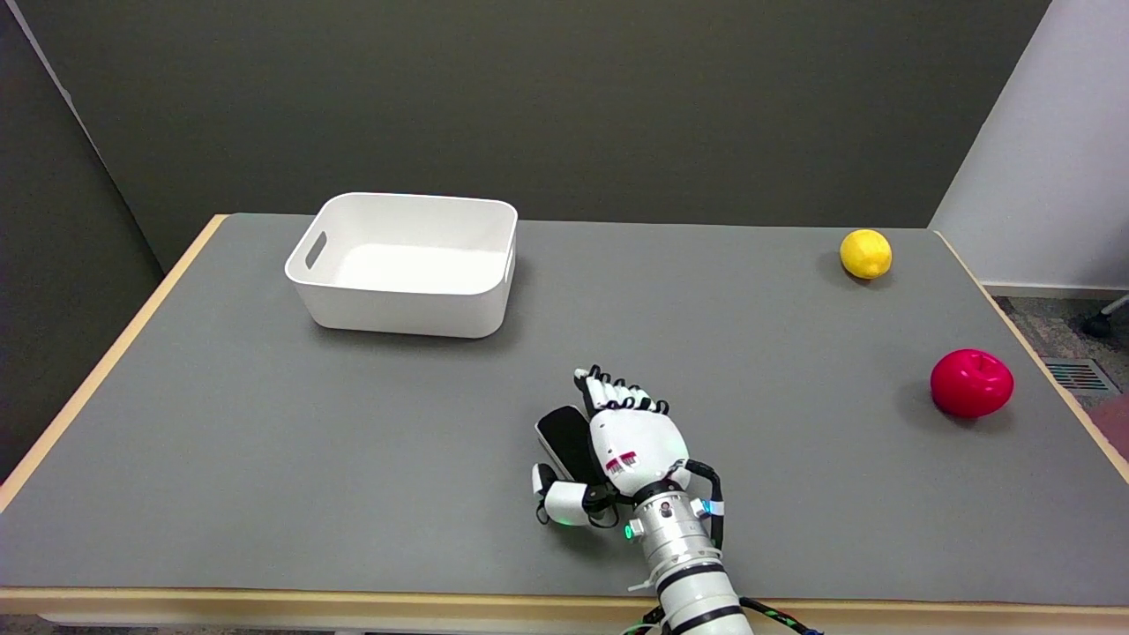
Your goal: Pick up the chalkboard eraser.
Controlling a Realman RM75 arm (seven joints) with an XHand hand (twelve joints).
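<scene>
Head view: right hand [617,445] settles over the chalkboard eraser [564,445] — fingers [617,392] seem apart, grasp unclear — next, clamp and lift.

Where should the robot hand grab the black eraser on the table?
Probably across its two long sides, coming down from above. The chalkboard eraser lies flat on the table, a narrow block pointing away from the camera. The right hand is already over its right side, thumb near the close end.
</scene>
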